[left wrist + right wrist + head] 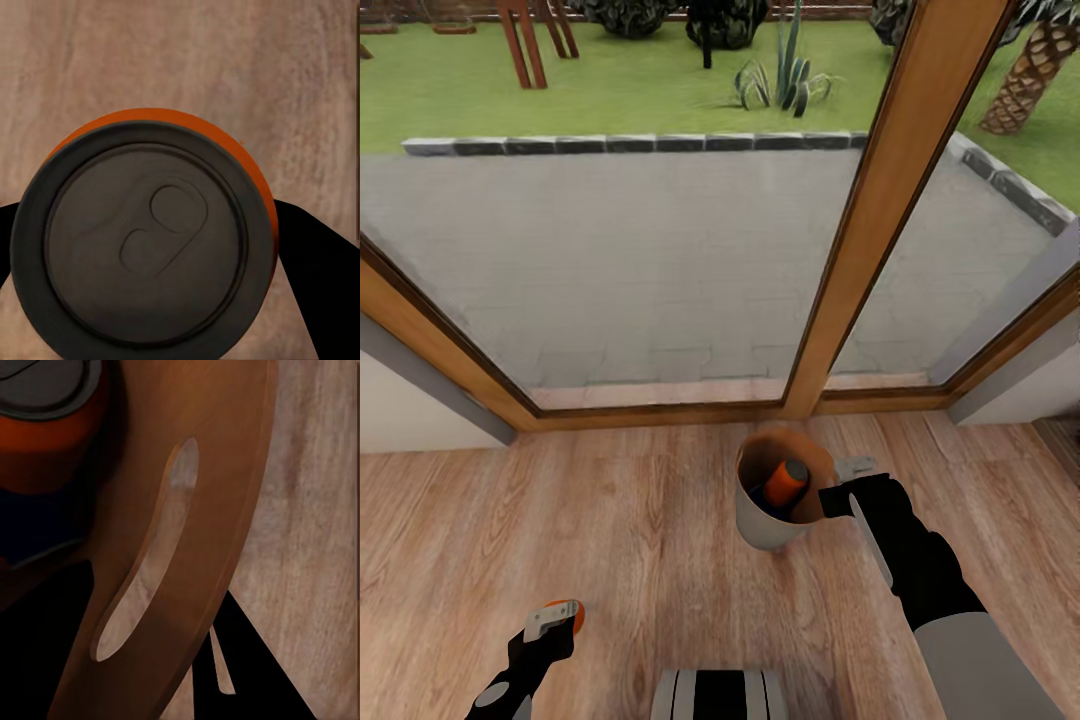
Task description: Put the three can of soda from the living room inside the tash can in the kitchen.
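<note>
Orange showed in two places. One orange can (567,612) sat clamped between the fingers of the left gripper (552,622), held low over the wood floor (630,520); the left wrist view looked straight onto its grey top (146,244). Another orange can (785,483) lay inside the bin (765,525), with something dark blue beside it. The right gripper (838,488) was closed on the bin's rim (225,510), one finger (855,465) outside the wall. Beyond stood the glass doors (890,200).

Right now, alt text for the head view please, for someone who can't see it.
The right gripper grips the rim of a grey bin on the wood floor, an orange can inside it. The left gripper holds another orange can. Glass garden doors stand ahead.
</note>
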Available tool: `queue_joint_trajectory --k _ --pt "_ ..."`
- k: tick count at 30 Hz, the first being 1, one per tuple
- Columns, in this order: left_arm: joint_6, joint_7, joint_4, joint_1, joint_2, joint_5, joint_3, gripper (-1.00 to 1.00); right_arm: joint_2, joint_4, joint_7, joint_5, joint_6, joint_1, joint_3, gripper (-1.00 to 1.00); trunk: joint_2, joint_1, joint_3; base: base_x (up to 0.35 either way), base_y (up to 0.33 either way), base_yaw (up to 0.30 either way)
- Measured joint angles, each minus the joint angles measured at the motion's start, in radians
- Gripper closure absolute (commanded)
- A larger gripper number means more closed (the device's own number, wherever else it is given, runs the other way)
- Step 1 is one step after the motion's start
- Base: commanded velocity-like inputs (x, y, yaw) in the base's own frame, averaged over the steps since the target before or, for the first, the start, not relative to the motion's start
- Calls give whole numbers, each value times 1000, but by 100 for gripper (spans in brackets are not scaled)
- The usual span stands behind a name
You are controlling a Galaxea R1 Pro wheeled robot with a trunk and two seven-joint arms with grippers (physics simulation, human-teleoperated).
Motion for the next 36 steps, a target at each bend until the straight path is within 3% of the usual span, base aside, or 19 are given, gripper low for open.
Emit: queue_joint_trajectory --k 15,36 --pt "0 0 0 0 0 0 0 100 0 -1 2 1 0 0 0 100 105 -58 48 0 0 0" --pt "0 0 0 0 -1 0 -1 100 0 0 2 1 0 0 0 100 252 -138 145 0 0 0"
